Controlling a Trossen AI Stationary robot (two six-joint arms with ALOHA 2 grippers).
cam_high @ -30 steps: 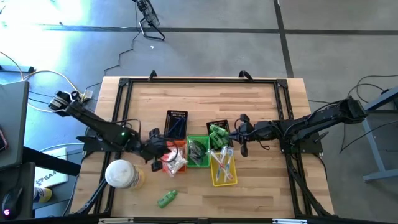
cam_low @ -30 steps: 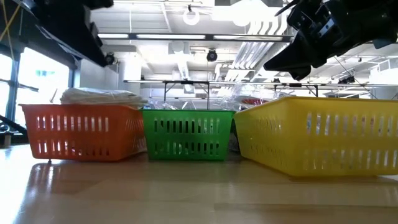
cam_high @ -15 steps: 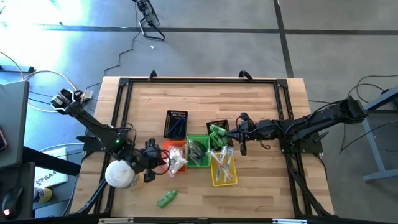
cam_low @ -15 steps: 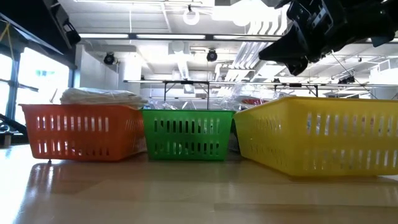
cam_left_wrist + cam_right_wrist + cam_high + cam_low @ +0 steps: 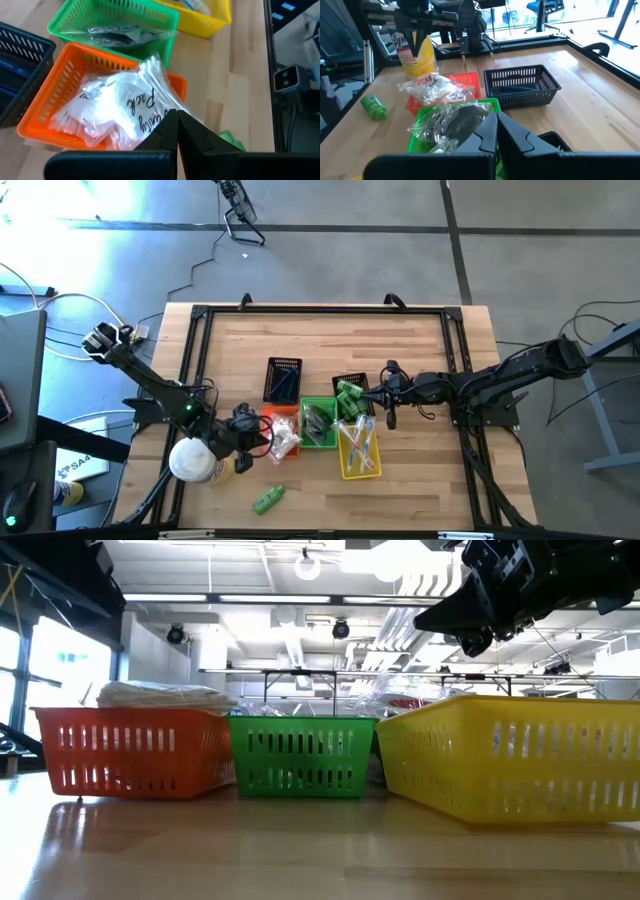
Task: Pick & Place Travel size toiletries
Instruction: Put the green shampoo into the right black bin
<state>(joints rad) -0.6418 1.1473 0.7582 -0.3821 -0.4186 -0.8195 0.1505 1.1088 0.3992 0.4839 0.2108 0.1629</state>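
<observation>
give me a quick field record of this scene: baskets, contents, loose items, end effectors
orange basket: clear-wrapped white pieces
green basket: dark wrapped items
yellow basket: slim wrapped sticks
loose item: green tube on table
left end effector: shut, empty, beside orange basket
right end effector: shut, empty, beside yellow basket

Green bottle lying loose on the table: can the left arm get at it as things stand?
Probably yes. The green bottle lies alone on bare wood, nothing on top, and the shut left pincer sits close by, beside the round container.
</observation>
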